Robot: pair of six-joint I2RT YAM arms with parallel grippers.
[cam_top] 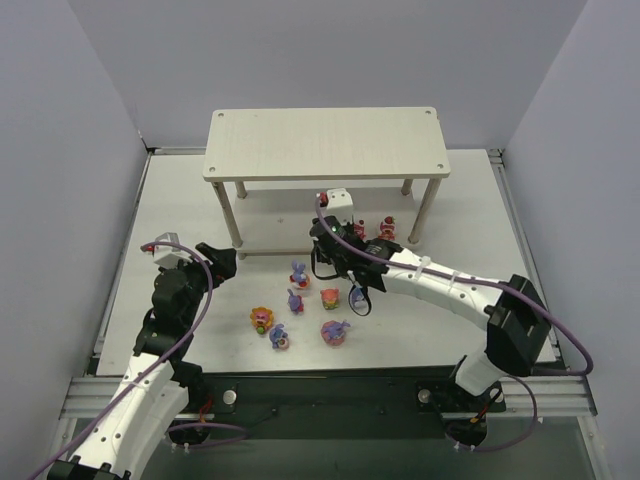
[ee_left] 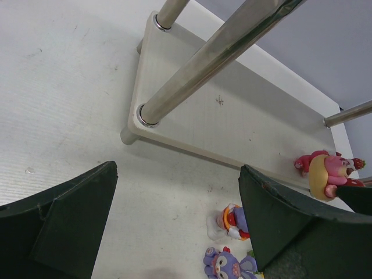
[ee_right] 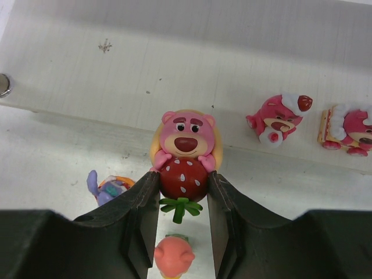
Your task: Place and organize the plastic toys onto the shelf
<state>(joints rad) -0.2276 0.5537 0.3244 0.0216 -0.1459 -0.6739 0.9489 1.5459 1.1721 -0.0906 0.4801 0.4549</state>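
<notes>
The pale wood shelf (cam_top: 325,143) stands at the back; its lower tier (ee_right: 174,70) shows in the right wrist view. My right gripper (ee_right: 183,180) is shut on a pink bear hugging a red strawberry (ee_right: 185,154), held at the lower tier's front edge. Two red-pink toys (ee_right: 279,119) (ee_right: 349,128) stand on that tier to the right. My left gripper (ee_left: 177,203) is open and empty over the table near the shelf's left front leg (ee_left: 215,58). Several toys stand on the table, among them purple bunnies (cam_top: 298,270) (cam_top: 295,300) (cam_top: 279,337).
More loose toys sit in front of the shelf: a pink one (cam_top: 330,298), an orange-yellow one (cam_top: 262,319) and a pink-purple one (cam_top: 335,332). Grey walls close in the left, right and back. The shelf legs (cam_top: 424,212) stand beside the right arm.
</notes>
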